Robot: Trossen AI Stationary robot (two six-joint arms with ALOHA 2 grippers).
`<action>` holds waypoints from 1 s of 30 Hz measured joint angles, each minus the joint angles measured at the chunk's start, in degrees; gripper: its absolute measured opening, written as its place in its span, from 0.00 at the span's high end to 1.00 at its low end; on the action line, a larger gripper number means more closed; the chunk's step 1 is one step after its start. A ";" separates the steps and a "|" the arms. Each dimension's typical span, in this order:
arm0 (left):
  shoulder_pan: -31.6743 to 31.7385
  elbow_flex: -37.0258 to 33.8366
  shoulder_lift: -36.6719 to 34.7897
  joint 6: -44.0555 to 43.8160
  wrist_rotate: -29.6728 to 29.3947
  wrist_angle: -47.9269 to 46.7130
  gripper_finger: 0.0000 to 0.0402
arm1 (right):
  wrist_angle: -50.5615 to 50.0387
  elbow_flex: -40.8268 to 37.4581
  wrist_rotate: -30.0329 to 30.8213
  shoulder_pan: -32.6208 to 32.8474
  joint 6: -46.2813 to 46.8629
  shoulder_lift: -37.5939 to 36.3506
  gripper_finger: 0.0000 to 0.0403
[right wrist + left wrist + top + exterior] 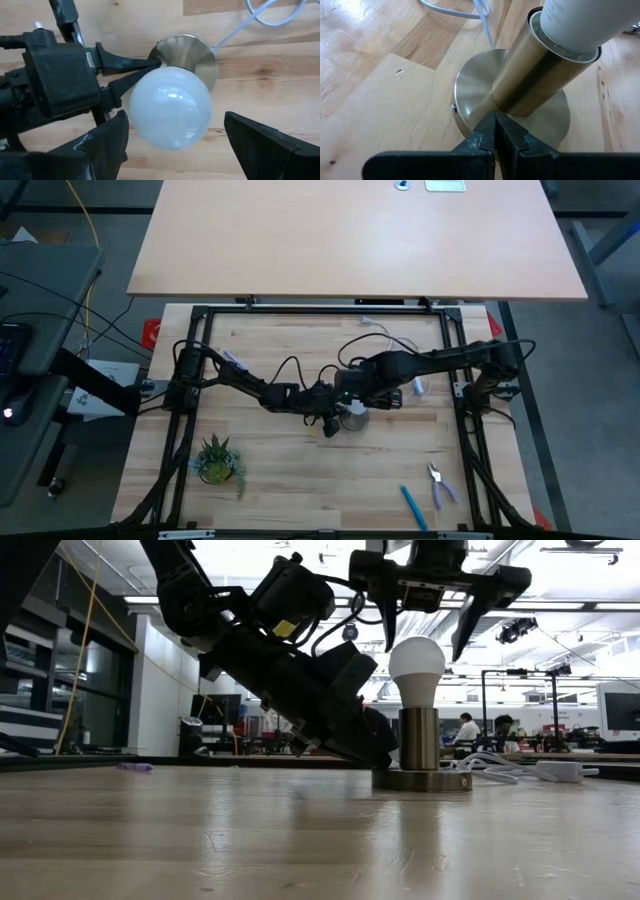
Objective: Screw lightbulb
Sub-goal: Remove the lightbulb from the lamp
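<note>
while one lightbulb [417,661] sits in one socket [420,752] — right gripper [428,612] released | left gripper [496,131] clenched, empty

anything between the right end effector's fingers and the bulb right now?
Nothing. In the right wrist view the right end effector stands open with the lightbulb centred between its fingers, bare gaps on both sides. The low view shows the same, with the fingers spread clear above the bulb.
</note>
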 joint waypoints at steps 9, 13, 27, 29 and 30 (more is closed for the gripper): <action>-0.11 -0.01 0.00 0.02 0.60 0.00 1.00 | -1.18 0.02 -0.02 -0.24 -0.09 1.26 0.21; -0.11 -0.04 0.00 0.02 0.61 0.04 1.00 | 0.63 -0.02 -1.37 -0.24 -1.35 2.43 0.21; -0.11 -0.04 0.00 0.04 0.81 0.02 1.00 | -0.02 -0.02 -1.49 -0.24 -1.36 2.45 0.32; -0.11 -0.04 0.00 0.07 0.81 0.02 1.00 | 0.08 0.00 -1.48 -0.24 -1.55 2.45 0.37; -0.11 -0.04 0.00 0.07 0.81 0.02 1.00 | 0.16 0.00 -1.48 -0.24 -1.57 2.44 0.39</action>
